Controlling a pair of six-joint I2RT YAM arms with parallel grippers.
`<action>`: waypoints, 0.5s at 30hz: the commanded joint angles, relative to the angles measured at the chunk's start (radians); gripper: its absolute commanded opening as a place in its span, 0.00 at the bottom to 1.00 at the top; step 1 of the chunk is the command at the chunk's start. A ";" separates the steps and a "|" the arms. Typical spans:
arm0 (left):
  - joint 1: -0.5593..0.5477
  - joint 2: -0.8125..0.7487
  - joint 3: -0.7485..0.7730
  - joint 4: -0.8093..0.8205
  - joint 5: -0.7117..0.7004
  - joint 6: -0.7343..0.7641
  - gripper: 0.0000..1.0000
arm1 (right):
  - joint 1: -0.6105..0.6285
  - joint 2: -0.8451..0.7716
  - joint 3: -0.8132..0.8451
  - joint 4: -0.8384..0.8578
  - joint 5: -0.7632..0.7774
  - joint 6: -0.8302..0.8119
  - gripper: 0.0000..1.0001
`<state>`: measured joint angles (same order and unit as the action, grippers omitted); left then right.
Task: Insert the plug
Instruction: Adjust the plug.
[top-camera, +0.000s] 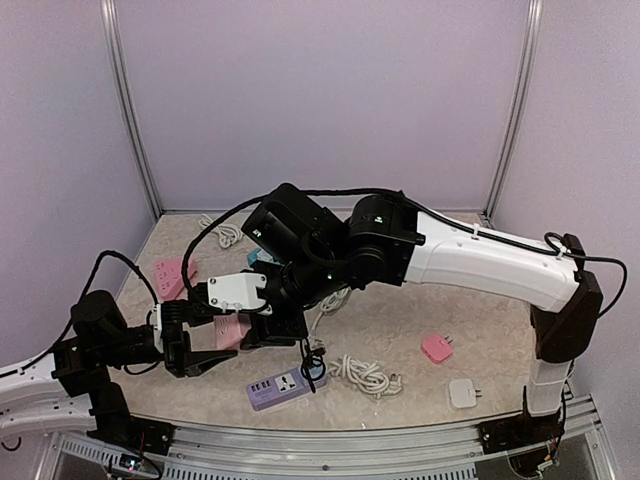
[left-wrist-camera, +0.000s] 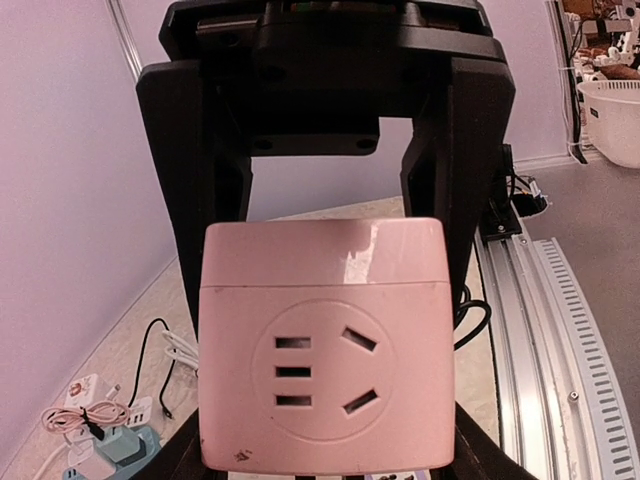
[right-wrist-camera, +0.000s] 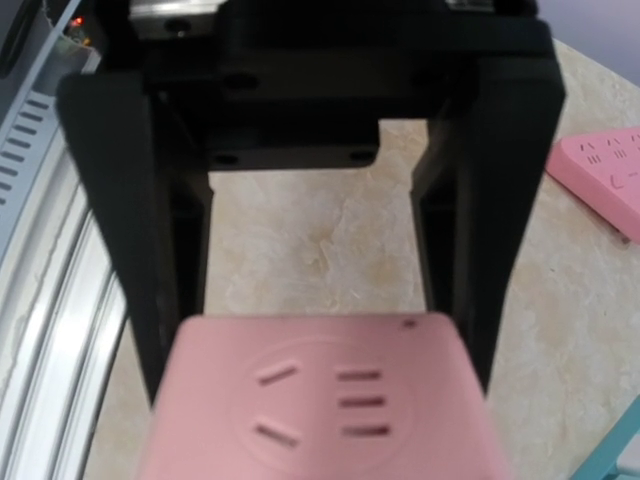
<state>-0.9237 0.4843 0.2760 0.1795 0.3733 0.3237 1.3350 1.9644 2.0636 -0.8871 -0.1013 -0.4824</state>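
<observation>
A pink cube socket (top-camera: 232, 328) hangs above the table between my two grippers, which face each other. In the left wrist view the cube (left-wrist-camera: 325, 345) fills the space between the black fingers (left-wrist-camera: 190, 240) and shows a five-hole socket face. My left gripper (top-camera: 222, 335) is shut on it. In the right wrist view the same cube (right-wrist-camera: 320, 400) sits at the fingertips (right-wrist-camera: 480, 300), blurred, showing another socket face. My right gripper (top-camera: 255, 328) also closes on it. A purple power strip (top-camera: 283, 386) lies on the table below. A small pink plug (top-camera: 437, 347) lies at the right.
A white adapter (top-camera: 463, 392) and a coiled white cable (top-camera: 365, 375) lie front right. A pink power strip (top-camera: 172, 278) is at the left and also shows in the right wrist view (right-wrist-camera: 600, 175). Another white cable (top-camera: 225, 235) lies at the back. The metal rail (left-wrist-camera: 540, 350) runs along the near edge.
</observation>
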 joint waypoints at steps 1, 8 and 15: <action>-0.015 -0.015 0.012 0.066 -0.019 0.014 0.00 | 0.010 0.023 0.022 0.047 0.027 0.052 0.02; -0.030 -0.058 -0.063 0.189 -0.170 0.070 0.00 | 0.005 -0.051 -0.067 0.193 0.180 0.257 0.98; -0.052 -0.110 -0.137 0.253 -0.236 0.086 0.00 | -0.025 -0.171 -0.165 0.341 0.164 0.797 1.00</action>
<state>-0.9482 0.4168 0.1730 0.3351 0.1940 0.3862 1.3231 1.9057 1.9575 -0.6941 0.0319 -0.0792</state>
